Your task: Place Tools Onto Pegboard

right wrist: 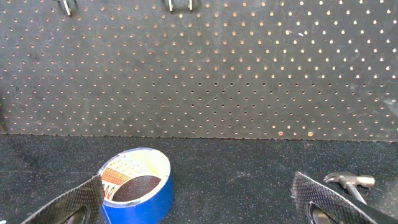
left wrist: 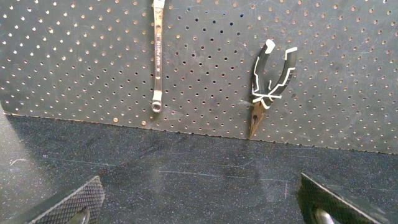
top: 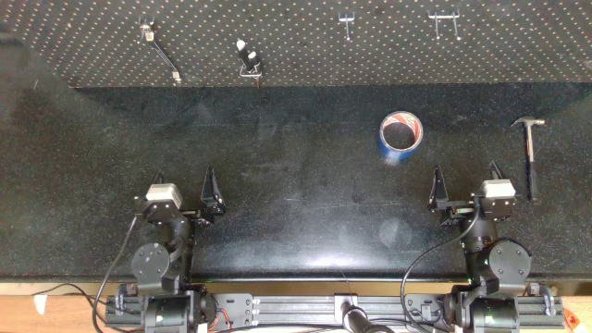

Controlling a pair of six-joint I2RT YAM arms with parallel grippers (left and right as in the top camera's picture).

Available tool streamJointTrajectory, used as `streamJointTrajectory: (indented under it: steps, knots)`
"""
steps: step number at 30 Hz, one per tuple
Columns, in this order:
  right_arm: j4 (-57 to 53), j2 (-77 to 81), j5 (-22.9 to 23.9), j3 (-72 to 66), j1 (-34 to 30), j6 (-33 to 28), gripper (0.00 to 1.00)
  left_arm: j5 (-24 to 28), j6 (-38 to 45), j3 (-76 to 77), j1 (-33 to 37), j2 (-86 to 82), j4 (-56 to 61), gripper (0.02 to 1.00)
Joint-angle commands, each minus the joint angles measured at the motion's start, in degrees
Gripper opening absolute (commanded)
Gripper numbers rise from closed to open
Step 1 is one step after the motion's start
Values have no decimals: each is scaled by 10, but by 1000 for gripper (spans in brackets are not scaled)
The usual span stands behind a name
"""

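Note:
A wrench (top: 160,51) (left wrist: 158,59) and black-and-white pliers (top: 248,60) (left wrist: 268,84) hang on the pegboard (top: 296,37) at the back left. On the black table, a roll of blue tape (top: 401,135) (right wrist: 136,185) stands right of centre, with a hammer (top: 529,157) (right wrist: 350,183) lying at the far right. My left gripper (top: 183,190) (left wrist: 199,208) is open near the front left, facing the hung tools. Between the tape and the hammer, nearer the front, my right gripper (top: 465,185) (right wrist: 199,205) is open and empty.
Bare metal hooks (top: 347,20) (top: 444,22) stick out of the pegboard's right half; in the right wrist view hooks (right wrist: 180,6) sit high on the board. The black tabletop (top: 296,185) lies open between the two arms.

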Motion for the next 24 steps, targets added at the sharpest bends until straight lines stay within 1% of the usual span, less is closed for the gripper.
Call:
streamJointTrajectory:
  steps: [1, 13, 15, 24]
  knots:
    - [-3, -5, 3, -2, -1, 9, 985, 4, 7, -1, -3, -8, -5, 996]
    - [-3, -5, 3, -2, -1, 9, 985, 4, 7, -1, -3, -8, -5, 996]
    - [-4, -5, 32, -2, -1, 9, 985, 4, 7, -1, -3, -8, -5, 996]
    - [-6, -5, 33, -2, 0, 9, 985, 4, 7, -1, -3, -8, -5, 996]
